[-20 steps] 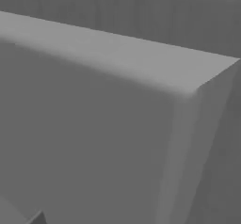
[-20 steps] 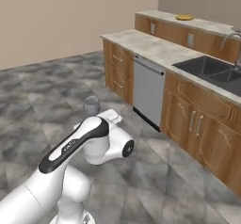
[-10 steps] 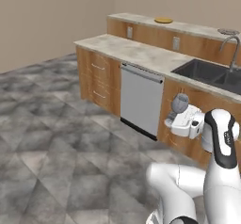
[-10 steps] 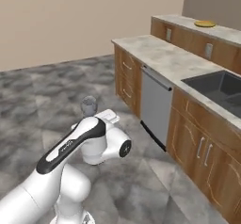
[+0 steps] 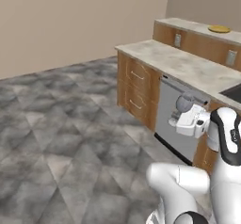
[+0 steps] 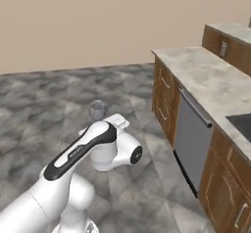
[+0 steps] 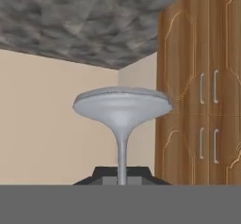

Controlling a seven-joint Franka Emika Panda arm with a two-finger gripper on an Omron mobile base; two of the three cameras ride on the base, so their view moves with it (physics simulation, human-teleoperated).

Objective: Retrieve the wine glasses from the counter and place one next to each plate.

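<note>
grip: my gripper [image 7: 121,180] is pinched tight on the stem of a wine glass [image 5: 185,103], bowl up so it rides steady
where: glass is up in the air over the floor, just off the dishwasher [image 5: 180,126]
plates: yellow plate [image 5: 219,28] sits far back on the bar top
in the way: counter [image 6: 208,82] and cabinets to get around, I'd guess

Hand [image 5: 184,116] grips wine glass [image 5: 184,103] upright before dishwasher [image 5: 181,119], below counter [image 5: 174,60].
</note>
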